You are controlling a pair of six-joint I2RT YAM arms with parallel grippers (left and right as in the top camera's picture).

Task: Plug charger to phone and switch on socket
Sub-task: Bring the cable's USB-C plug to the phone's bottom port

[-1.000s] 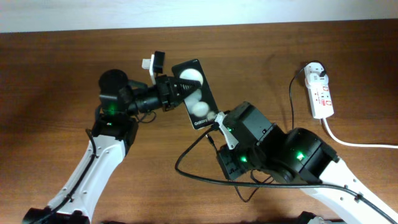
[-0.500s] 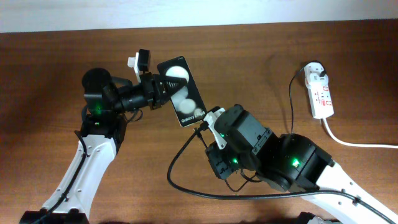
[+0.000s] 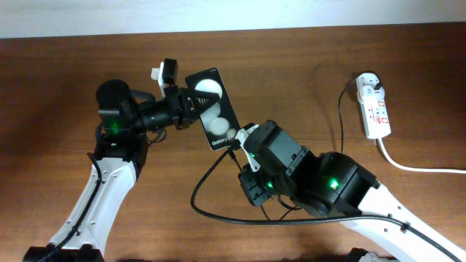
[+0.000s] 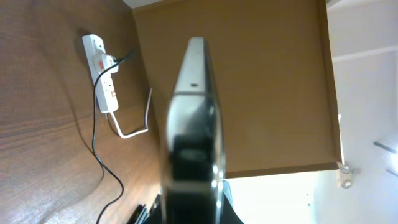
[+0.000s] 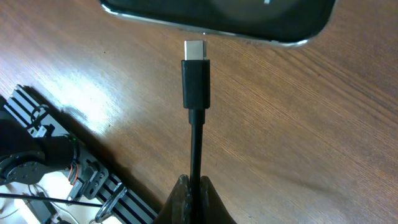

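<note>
My left gripper is shut on the phone, a black glossy slab with two white round spots, held tilted above the table. In the left wrist view the phone shows edge-on between the jaws. My right gripper is shut on the charger, a thin black cable. Its metal connector tip points at the phone's lower edge, a small gap away. The socket lies at the far right, with the white plug adapter in it; it also shows in the left wrist view.
The charger cable loops over the table beneath my right arm and runs up to the adapter. The socket's thick white cord trails off to the right edge. A white wall runs behind the table's far edge.
My left gripper carried the phone left about 30 pixels, then held still. My right gripper followed left with the cable, bringing the connector tip close to the phone's lower end.
</note>
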